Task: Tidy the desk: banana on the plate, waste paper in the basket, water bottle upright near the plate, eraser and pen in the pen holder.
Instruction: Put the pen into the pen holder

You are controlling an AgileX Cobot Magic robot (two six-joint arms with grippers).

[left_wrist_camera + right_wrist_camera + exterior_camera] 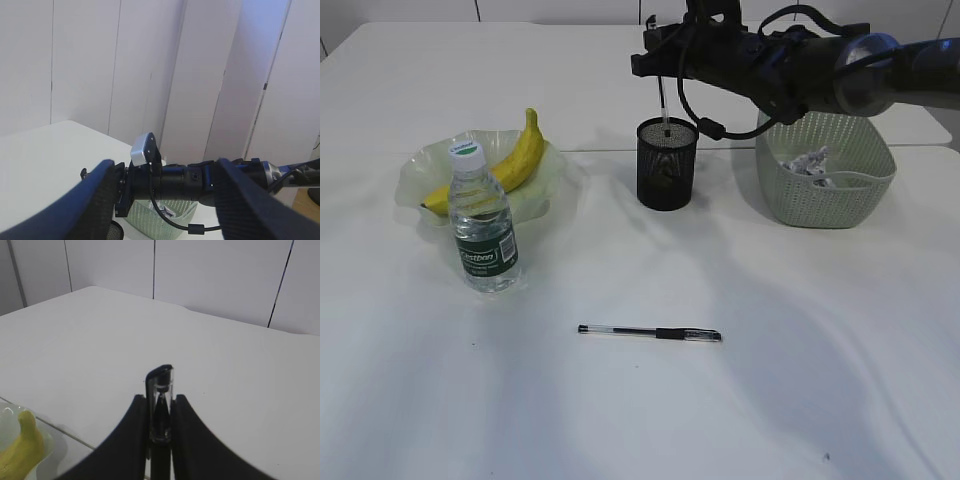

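The right end effector is closed on a clear-barrelled pen, which stands upright between its two dark fingers; in the exterior view the pen's lower end dips into the black mesh pen holder directly beneath the end effector. Just to the right of that end effector sits the pale green woven basket with crumpled waste paper inside. Well to its left lies the banana on a pale scalloped plate, and the water bottle stands upright just in front of the plate, touching or nearly touching its rim. A second pen lies flat on the table, well below and in front of the end effector, apart from everything else.

The left end effector hangs with its fingers spread fairly wide and nothing between them; past them the left wrist view shows the other arm's dark wrist above the basket.

The table is plain white, smooth and bare of cloth. Behind it rise white wall panels with thin vertical seams.
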